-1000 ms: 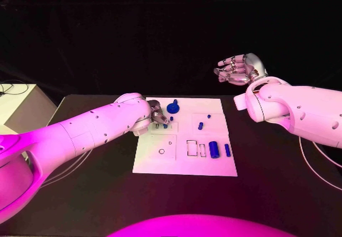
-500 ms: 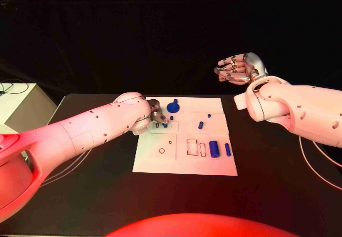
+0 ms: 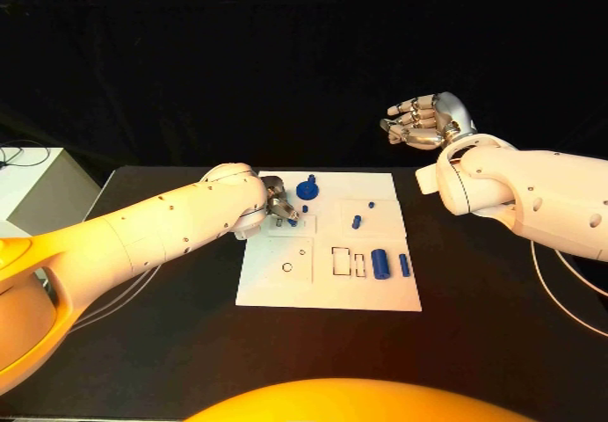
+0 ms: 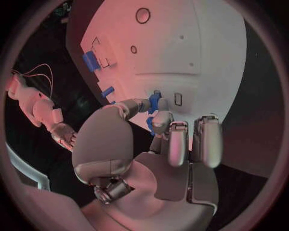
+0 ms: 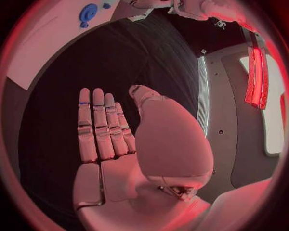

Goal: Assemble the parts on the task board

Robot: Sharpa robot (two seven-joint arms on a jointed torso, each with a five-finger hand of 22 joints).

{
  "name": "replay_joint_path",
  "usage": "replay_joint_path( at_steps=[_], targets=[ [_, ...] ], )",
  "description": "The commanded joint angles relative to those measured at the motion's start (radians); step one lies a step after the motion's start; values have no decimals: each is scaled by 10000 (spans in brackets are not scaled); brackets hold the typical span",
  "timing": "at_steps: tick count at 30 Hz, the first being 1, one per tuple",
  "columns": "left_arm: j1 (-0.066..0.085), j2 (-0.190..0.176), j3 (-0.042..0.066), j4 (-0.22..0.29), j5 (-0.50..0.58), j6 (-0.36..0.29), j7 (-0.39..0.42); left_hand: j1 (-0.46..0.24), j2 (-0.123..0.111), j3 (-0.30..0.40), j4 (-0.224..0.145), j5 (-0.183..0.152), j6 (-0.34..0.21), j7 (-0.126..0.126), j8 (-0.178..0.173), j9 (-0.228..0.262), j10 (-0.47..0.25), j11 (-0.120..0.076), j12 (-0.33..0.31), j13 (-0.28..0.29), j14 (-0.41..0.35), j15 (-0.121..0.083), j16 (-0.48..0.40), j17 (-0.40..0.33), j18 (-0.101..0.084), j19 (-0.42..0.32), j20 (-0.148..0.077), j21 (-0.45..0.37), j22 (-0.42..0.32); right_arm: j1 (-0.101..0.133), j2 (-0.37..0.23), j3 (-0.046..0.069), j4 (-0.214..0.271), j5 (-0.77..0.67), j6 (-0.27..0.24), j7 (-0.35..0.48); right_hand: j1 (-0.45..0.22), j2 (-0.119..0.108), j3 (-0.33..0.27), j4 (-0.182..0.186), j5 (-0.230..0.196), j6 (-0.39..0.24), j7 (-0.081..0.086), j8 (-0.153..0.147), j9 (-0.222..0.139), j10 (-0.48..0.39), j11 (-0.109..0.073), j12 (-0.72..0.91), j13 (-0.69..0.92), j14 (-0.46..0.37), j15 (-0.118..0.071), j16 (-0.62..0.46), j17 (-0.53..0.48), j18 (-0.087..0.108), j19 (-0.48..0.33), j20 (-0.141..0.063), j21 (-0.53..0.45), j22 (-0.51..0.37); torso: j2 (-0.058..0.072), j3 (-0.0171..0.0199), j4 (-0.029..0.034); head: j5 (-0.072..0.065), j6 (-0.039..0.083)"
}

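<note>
Two white arms reached over the black table [image 3: 152, 343] in the head view. The left hand [image 3: 278, 204] was down at the far left part of the white rectangular task board [image 3: 329, 294], its fingers drawn together around a small blue peg-like part [image 3: 293, 222]. A round blue knob-shaped part [image 3: 307, 192] stood just beyond it, and a thick blue cylinder [image 3: 380, 265] and a thin blue rod [image 3: 404, 266] lay side by side toward the board's right edge. The right hand [image 3: 424, 123] was raised well clear of the board, holding nothing — its fingers curved loosely.

In the left wrist view, the left hand [image 4: 158, 144] pinched the small blue part [image 4: 154, 102] between thumb and a finger, just above the board's surface [image 4: 199, 48] beside a small rectangular slot.

In the right wrist view, the right hand [image 5: 120, 144] was held up empty, fingers partly curled and side by side — the knob-shaped part [image 5: 88, 12] sat far off on the board.
</note>
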Motion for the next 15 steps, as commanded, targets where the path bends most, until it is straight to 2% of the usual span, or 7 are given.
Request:
replay_joint_path(
  at_steps=[1, 15],
  targets=[
    [-1, 8, 1, 36, -102, 177, 5, 31, 59, 1877, -1947, 26, 272, -244, 35, 14, 42, 2, -14, -9, 1059, -84, 33, 2634, -203, 71, -16, 60, 523, -9, 14, 4, -7, -32, 63, 129, -48, 45, 38, -1, 38, 18, 43, -63, -11, 20, -17, -57, -16, 89, 10, -38, -9, 140, -65, 4, -6, -9, -5, 3, -2, 6, -9],
    [-3, 20, 2, 110, -61, 147, 14, 48, 55, 1888, -1966, 25, 277, -247, 35, 18, 51, -2, -14, -1, 1059, -89, 33, 2634, -207, 81, -22, 65, 538, -33, 36, 4, -38, -83, 66, 144, -60, 40, 39, 2, 40, 15, 46, -67, -13, 18, -14, -65, -17, 91, 13, -54, -22, 139, -69, 8, -7, -28, -5, 8, -6, 28, -29]
  ],
)
